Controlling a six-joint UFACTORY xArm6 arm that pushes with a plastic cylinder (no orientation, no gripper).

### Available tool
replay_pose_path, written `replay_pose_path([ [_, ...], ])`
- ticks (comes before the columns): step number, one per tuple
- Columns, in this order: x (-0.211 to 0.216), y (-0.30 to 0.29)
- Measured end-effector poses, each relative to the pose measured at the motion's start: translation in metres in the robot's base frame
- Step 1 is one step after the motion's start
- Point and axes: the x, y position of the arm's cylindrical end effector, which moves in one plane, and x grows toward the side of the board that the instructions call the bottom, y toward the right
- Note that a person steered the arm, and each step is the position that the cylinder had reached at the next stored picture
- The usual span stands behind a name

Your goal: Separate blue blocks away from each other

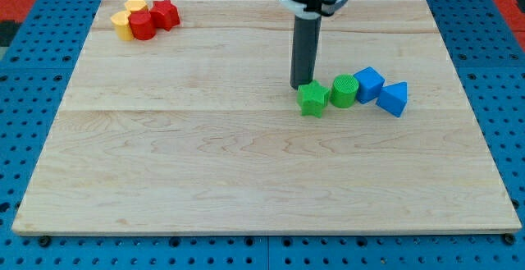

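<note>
A: Where are the blue blocks?
B: Blue cube [369,84] and blue wedge [394,98] touch, right of the tabletop's [205,155] centre.
A: The end effector?
B: No jaws; the tip [299,85] sits beside the green star [312,98].

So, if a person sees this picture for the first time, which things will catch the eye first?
First my tip, the end of the dark rod at the board's upper middle, just above-left of the green star block. From there a row runs to the view's right: green cylinder, blue cube, blue triangular block. In the top left corner lies a red and yellow cluster.
</note>
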Motion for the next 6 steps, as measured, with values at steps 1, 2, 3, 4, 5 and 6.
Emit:
replay_pose_path([
  [1, 0.004, -0.014],
  [2, 0.032, -0.013],
  [3, 0.067, -0.018],
  [4, 0.128, -0.04],
  [5, 0.127, 0.022],
  [6, 0.065, 0.073],
])
